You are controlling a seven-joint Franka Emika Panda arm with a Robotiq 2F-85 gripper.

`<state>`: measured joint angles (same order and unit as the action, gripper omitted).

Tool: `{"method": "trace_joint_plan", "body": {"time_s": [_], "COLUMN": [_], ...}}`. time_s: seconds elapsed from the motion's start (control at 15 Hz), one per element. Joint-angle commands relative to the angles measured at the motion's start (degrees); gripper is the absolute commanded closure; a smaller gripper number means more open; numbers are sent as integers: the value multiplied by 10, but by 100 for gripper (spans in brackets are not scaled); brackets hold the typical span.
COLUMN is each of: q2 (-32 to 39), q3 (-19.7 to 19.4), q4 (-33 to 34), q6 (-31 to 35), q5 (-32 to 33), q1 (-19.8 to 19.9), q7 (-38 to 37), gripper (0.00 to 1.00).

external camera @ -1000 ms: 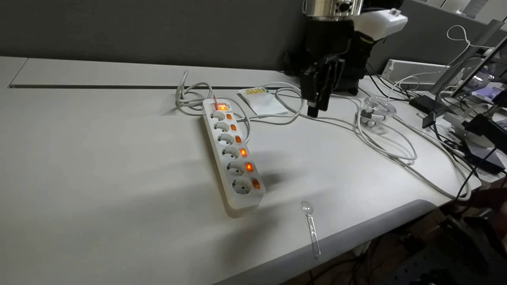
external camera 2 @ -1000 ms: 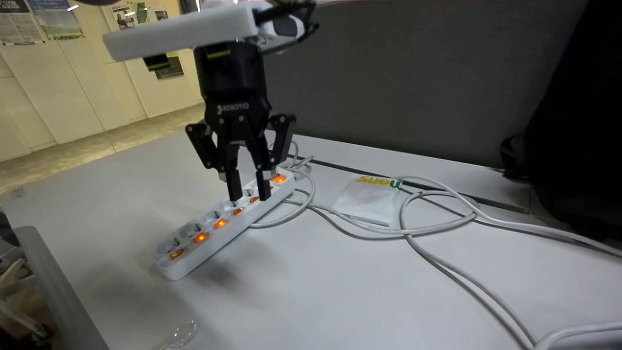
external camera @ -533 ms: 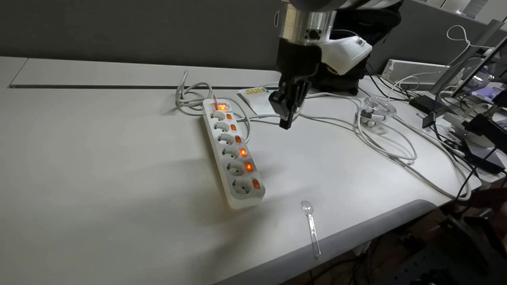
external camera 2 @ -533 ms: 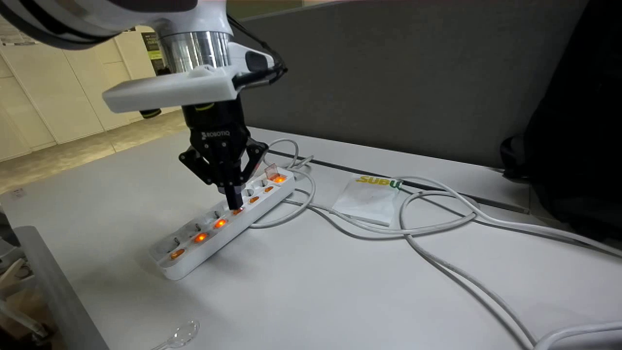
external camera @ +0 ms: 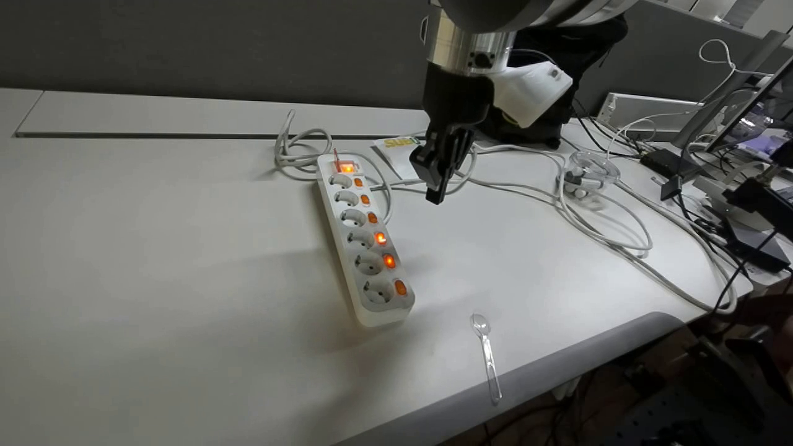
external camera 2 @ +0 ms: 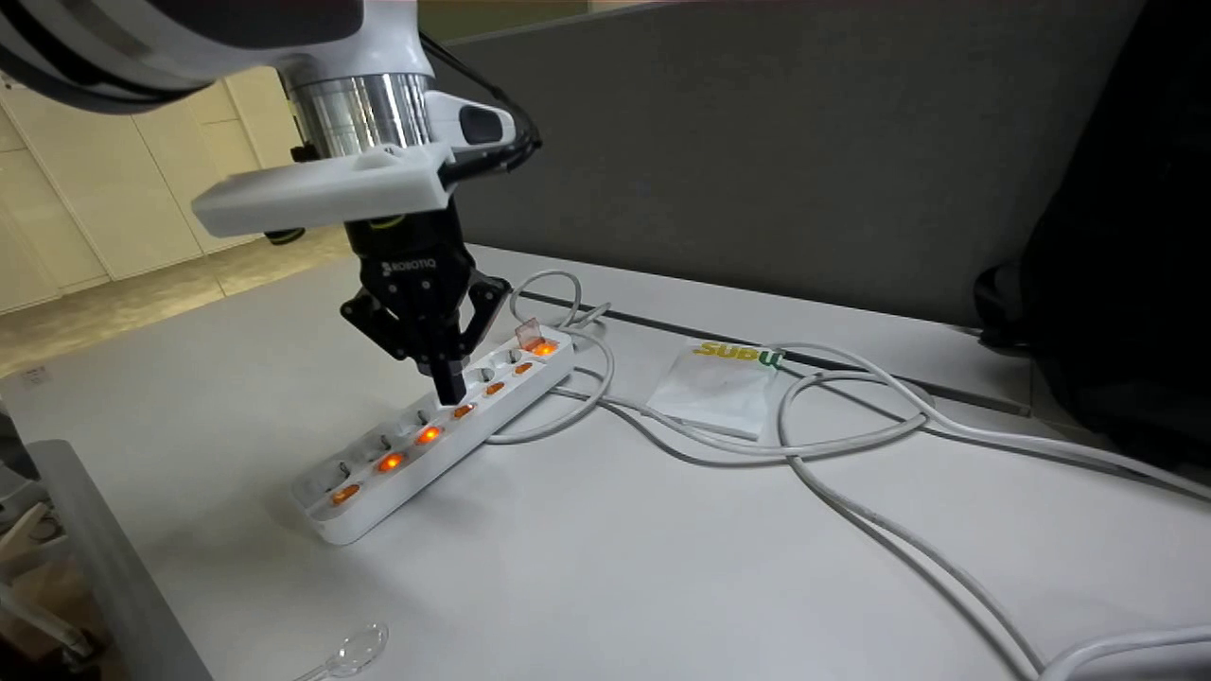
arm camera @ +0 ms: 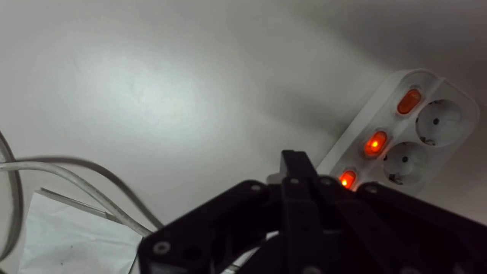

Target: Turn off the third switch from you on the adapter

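Observation:
The adapter (external camera: 385,314) is a long white power strip lying on the table in both exterior views (external camera 2: 435,456). Counting from its cable-free end, the first small switch (external camera: 400,287) is dark. The second switch (external camera: 389,261) and third switch (external camera: 380,238) glow orange. The switches beyond are dark, except the lit main switch (external camera: 347,168) at the cable end. My gripper (external camera: 435,198) is shut and empty, above the table on the switch side of the adapter, apart from it. In the wrist view the gripper (arm camera: 298,154) partly covers the third switch (arm camera: 347,178) and hides the strip's far part.
White cables (external camera: 526,186) loop across the table behind and beside the gripper. A white paper packet (external camera 2: 716,390) lies near the partition. A clear plastic spoon (external camera: 486,353) lies near the table's front edge. A dark backpack (external camera 2: 1116,246) stands at the back.
The gripper's fingers were apart one second ago and have closed. The arm has come down and moved towards the adapter, only slightly in the last half second. The adapter and its lights look the same.

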<state>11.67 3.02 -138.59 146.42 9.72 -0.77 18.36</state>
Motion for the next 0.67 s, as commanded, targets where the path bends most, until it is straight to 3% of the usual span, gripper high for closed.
{"method": "trace_joint_plan", "body": {"time_s": [0.0,0.6], "q2": [0,64], "q3": [1,35], "q4": [1,25], "q6": [-2,39], "q5": [0,2], "q1": [0,-14], "q7": [0,37], "gripper": [99,100]}}
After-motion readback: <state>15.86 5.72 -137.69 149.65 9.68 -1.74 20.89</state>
